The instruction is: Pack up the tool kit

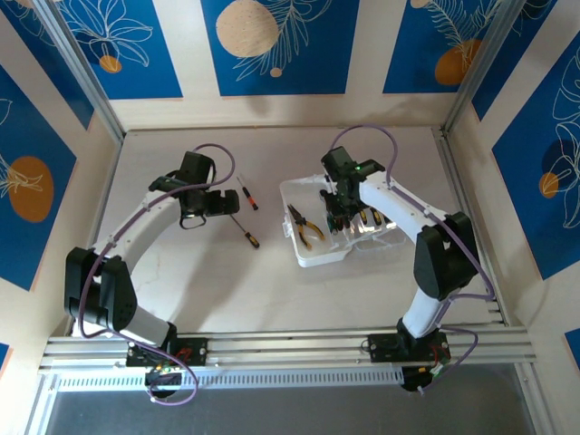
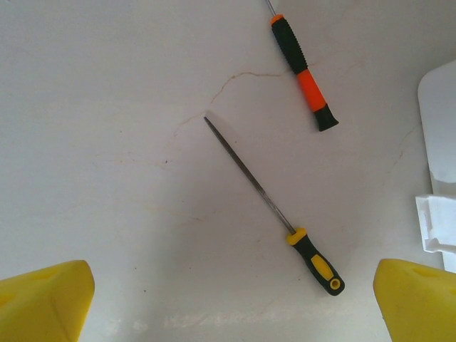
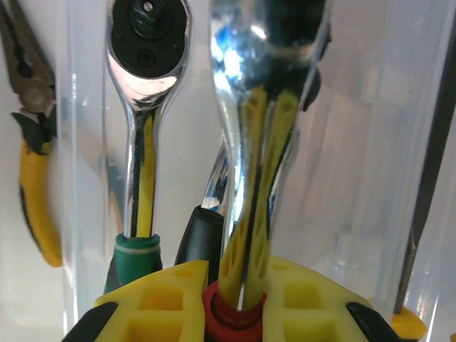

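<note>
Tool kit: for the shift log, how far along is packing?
Done: pliers and a green-collared ratchet lie in the case. In hand: the right gripper grips a red-collared chrome tool over it. Remaining: orange-handled screwdriver and yellow-handled screwdriver lie on the table beneath the open left gripper.

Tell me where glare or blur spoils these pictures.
Right wrist: the chrome tool in the right gripper flares white and mirrors the yellow fingers. Left wrist: even light, the yellow-handled screwdriver and the orange-handled screwdriver sharp. Top external: soft, even light, weak shadows.

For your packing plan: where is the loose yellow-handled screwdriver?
Top view: the yellow-handled screwdriver lies left of the clear case, just nearer than the orange-handled screwdriver.
</note>
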Tool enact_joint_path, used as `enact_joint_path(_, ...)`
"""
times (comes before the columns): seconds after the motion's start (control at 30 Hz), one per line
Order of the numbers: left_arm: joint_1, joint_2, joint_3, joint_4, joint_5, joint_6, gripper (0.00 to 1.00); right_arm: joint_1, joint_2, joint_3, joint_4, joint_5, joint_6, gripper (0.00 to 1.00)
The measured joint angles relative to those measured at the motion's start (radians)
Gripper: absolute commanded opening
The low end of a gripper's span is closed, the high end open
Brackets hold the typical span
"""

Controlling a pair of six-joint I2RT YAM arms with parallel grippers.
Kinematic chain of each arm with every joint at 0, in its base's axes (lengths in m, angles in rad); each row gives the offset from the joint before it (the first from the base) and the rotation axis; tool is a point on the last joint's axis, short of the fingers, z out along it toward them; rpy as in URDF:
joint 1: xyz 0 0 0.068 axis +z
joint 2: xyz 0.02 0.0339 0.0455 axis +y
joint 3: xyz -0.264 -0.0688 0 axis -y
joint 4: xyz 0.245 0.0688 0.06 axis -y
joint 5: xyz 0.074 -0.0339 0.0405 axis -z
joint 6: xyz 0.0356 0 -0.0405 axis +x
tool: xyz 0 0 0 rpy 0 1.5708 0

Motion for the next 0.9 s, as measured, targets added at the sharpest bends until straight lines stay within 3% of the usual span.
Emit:
enact_joint_path(0.37,0.0,0.0,-0.001,0.0,0.011,0.0,1.0,0.046,0.019,0.008,-0.005,0.146,0.03,0.04)
enact_joint_path(0.9,0.0,0.0,-0.001,0.0,0.011,0.0,1.0,0.059,0.02,0.009,-0.018,0.221,0.056,0.0)
